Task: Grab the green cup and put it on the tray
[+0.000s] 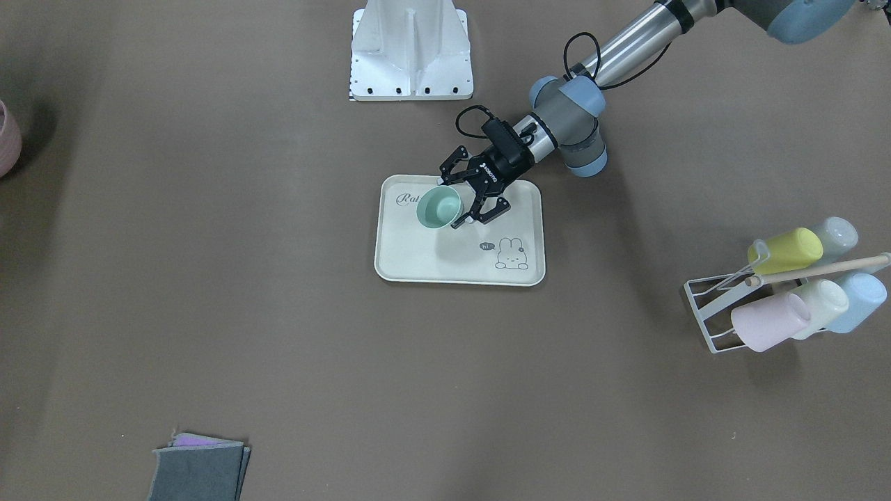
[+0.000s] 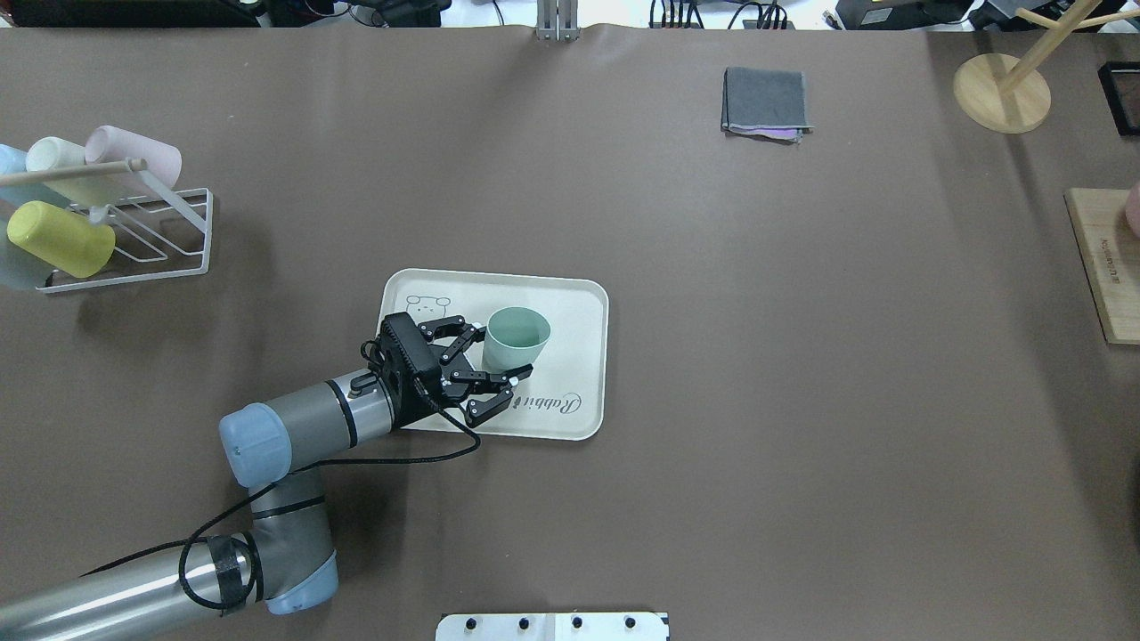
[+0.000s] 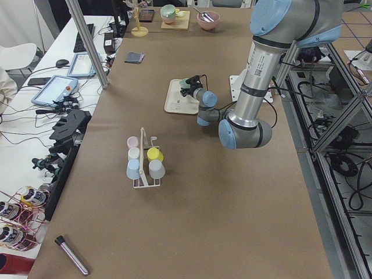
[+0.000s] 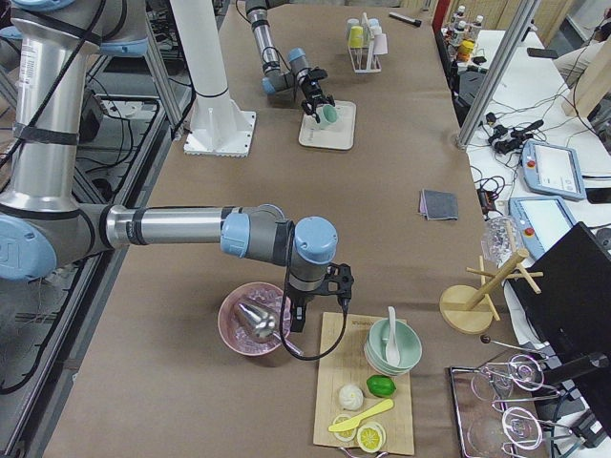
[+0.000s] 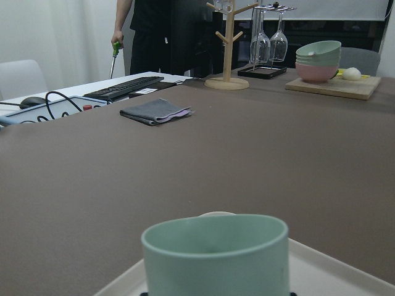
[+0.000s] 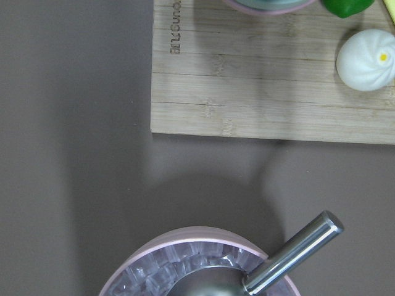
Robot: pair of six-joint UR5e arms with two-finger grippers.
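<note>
The green cup (image 1: 438, 209) is held over the cream tray (image 1: 431, 268), at its end with the "Rabbit" script. My left gripper (image 1: 454, 202) is closed on the cup, low over the tray, with a finger on either side. The cup (image 2: 517, 336), tray (image 2: 579, 307) and left gripper (image 2: 501, 352) also show in the overhead view. The cup (image 5: 216, 253) fills the bottom of the left wrist view. My right gripper (image 4: 336, 286) hangs far off next to a pink bowl (image 4: 250, 320); it is open.
A white wire rack (image 1: 706, 313) with several pastel cups stands on the robot's left side (image 2: 169, 240). A folded grey cloth (image 2: 766, 102) lies on the far side. A wooden stand (image 2: 1002, 93) and a wooden board (image 2: 1104, 267) are at the right end.
</note>
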